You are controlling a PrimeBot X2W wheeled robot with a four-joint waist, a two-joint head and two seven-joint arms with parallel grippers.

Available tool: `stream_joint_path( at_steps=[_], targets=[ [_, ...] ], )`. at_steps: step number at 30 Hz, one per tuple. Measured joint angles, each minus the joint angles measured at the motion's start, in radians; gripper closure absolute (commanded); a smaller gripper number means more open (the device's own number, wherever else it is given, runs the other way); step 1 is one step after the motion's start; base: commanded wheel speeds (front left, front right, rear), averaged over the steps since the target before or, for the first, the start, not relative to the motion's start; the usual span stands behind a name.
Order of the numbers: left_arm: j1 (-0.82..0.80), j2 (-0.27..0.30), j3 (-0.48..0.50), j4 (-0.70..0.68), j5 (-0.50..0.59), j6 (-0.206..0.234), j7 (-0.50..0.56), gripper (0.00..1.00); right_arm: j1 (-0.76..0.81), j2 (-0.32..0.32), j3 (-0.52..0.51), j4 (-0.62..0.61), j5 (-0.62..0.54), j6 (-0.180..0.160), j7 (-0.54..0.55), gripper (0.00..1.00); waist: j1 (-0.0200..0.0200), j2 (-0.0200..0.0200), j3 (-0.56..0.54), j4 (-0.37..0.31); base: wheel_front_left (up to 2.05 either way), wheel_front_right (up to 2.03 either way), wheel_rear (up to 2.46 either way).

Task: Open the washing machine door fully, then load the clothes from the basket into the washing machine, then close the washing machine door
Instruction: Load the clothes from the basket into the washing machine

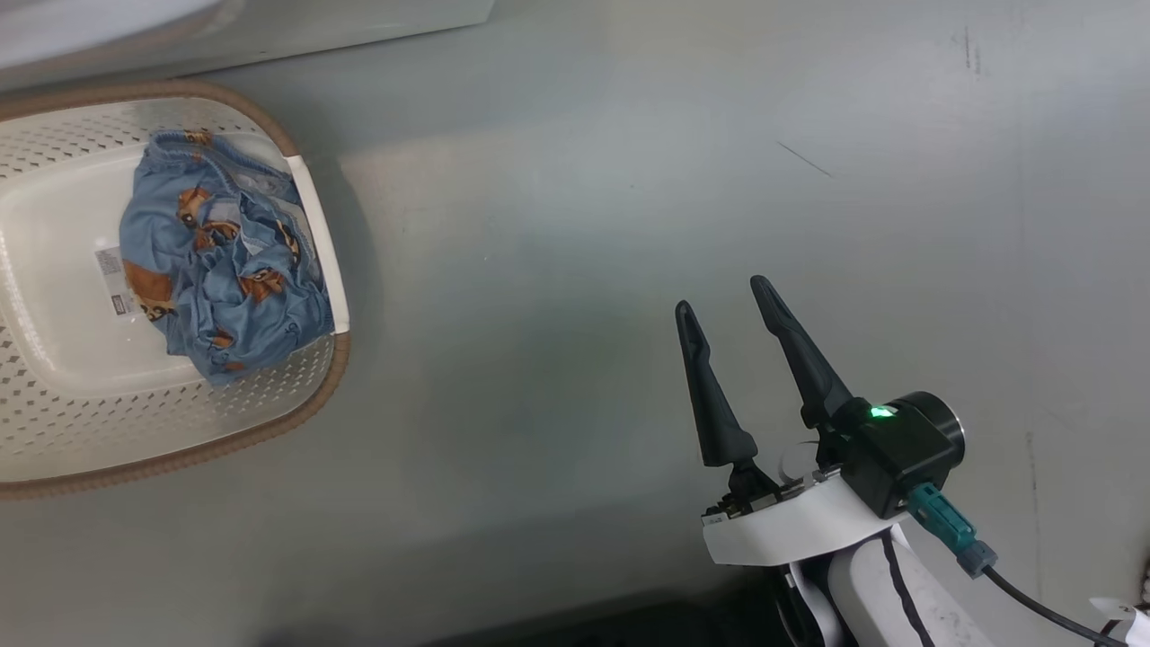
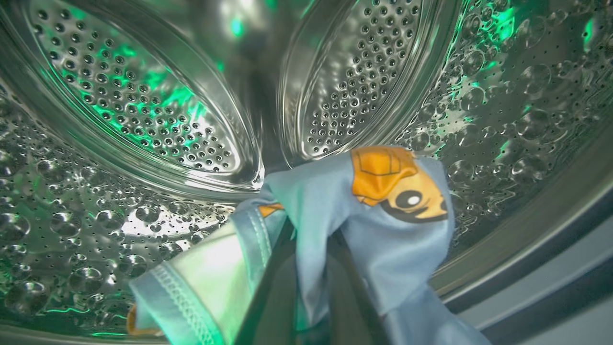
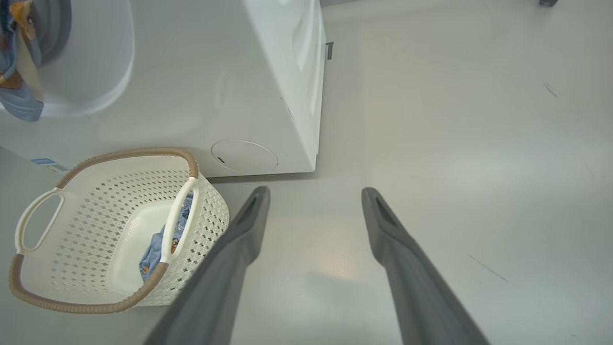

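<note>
Grey floor [image 1: 629, 225] all over the head view, a bit scuffed; the basket [image 1: 54, 431] sits on it at the left, just in front of the washing machine [image 3: 191, 96]; can't tell if the two actually touch. A crumpled heap of clothes [image 1: 225, 270], blue with orange-brown cartoon figures, lies in the basket against its right-hand wall and half covers the label sticker [image 1: 112, 279] on the bottom.

Right gripper [image 1: 721, 294] hangs over bare floor well to the right of the basket, fingers spread wide with nothing between them; the right wrist view has the same two fingers framing plain floor, with the basket off to their left.

Left gripper [image 2: 311, 249] is inside the shiny perforated drum [image 2: 143, 96], pinched tight on a blue garment [image 2: 383, 225]; the cloth drapes over both dark fingers so the tips are hidden, and an orange cartoon face is turned toward the camera. From the right wrist view that garment [image 3: 19, 72] shows at the machine's opening, top left.
</note>
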Motion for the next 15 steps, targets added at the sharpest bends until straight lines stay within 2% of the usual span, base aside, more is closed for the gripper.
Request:
stream_joint_path(
  at_steps=[4, 10, 15],
  targets=[
    [-0.038, 0.011, -0.008, -0.002, 0.001, 0.000, -0.004, 1.00, -0.004, 0.000, 0.015, 0.000, 0.005, 0.000, 0.000, 0.00, -0.0001, 0.0000, 0.020, -0.012, 0.00, 0.00, 0.00],
    [-0.105, 0.044, 0.000, -0.031, 0.042, 0.000, -0.109, 1.00, -0.016, 0.000, 0.023, -0.002, 0.019, 0.000, 0.000, 0.00, -0.0001, 0.0000, 0.045, -0.027, 0.00, 0.00, 0.00],
    [-0.132, 0.051, 0.005, -0.039, 0.081, 0.000, -0.226, 1.00, -0.021, 0.000, 0.024, -0.001, 0.021, 0.000, 0.000, 0.00, 0.0000, 0.0000, 0.064, -0.038, 0.00, 0.00, 0.00]
  ],
)
